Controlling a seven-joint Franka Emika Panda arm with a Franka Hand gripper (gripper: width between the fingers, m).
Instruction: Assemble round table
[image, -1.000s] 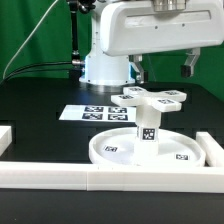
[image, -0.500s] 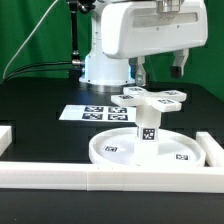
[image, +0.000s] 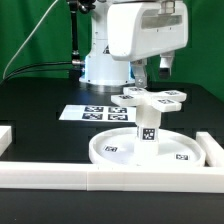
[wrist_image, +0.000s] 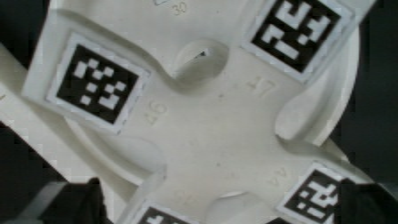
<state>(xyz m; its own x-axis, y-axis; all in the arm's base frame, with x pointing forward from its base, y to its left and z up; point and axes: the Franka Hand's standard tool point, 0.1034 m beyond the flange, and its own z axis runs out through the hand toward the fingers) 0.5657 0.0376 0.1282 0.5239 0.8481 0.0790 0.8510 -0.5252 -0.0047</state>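
A: Exterior view first. What is where?

B: The round disc (image: 150, 150) lies on the black table (image: 40, 100) against the white border bars (image: 100, 178). The short leg (image: 147, 127) stands upright at its middle, and the cross-shaped piece (image: 152, 97) sits on top of the leg, roughly level. The gripper (image: 152, 69) hangs above the cross, its two fingers pointing down toward the arms of the cross on either side of the hub.

A: And the jaws?

B: They stand wide and hold nothing. One finger (image: 140, 72) shows toward the exterior view's left, the other toward the right, with clear air between them. The marker board (image: 95, 113) lies flat behind the disc, well off to the side of the jaws.

A: Now the wrist view.

B: The cross fills it: the solid hub (wrist_image: 187, 95), and tagged arms (wrist_image: 93, 80) spreading out. A dark fingertip (wrist_image: 71, 195) shows at the corner, so the piece is close beneath the jaws, but not between them as far as I can tell.

A: So how to do the step well?

B: I judge the cross wants seating or turning on the leg. Centre the hub midway between the fingers first, come straight down, close on two opposite flanks rather than one arm, and keep the wrist vertical so the leg is not tipped off the disc.
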